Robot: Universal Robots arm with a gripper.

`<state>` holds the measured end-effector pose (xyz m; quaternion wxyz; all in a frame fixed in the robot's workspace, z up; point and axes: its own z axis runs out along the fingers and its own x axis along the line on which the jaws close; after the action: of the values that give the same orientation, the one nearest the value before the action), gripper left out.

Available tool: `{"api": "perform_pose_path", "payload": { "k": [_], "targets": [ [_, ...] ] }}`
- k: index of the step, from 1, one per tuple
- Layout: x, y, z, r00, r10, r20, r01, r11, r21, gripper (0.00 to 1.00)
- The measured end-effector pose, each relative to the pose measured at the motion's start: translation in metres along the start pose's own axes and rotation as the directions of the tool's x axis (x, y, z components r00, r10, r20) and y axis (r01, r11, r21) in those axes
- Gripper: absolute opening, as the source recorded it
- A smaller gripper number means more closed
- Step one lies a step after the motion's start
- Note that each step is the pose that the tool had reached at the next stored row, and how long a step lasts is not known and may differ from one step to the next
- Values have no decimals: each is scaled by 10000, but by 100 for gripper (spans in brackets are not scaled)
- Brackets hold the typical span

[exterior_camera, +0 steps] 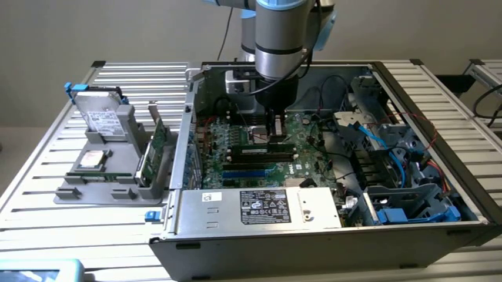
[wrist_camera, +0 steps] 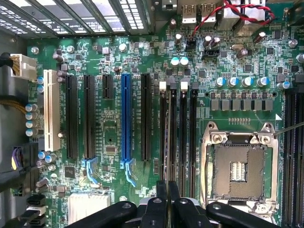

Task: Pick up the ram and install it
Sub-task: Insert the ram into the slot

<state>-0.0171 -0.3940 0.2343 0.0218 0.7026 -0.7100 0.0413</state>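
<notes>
Arm [exterior_camera: 278,41] upright over motherboard [exterior_camera: 235,144], pincer [wrist_camera: 167,190] apparently clamping ram [wrist_camera: 172,135].

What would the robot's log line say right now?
gripper: shut on ram | place: inside case, over motherboard | nearest: memory slots

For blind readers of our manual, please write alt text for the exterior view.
A robot arm reaches into an open computer case on a slatted table, its closed tool holding the ram at the memory slots. A grey tray at the exterior view's left holds a hard drive and an expansion card.
</notes>
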Motion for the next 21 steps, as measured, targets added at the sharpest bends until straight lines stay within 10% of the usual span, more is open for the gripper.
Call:
{"api": "perform_pose_path", "payload": {
  "k": [21],
  "targets": [
    [-1, 1, 24, 10000, -63, 4, 63, 10000, -16, 13]
  ]
}}
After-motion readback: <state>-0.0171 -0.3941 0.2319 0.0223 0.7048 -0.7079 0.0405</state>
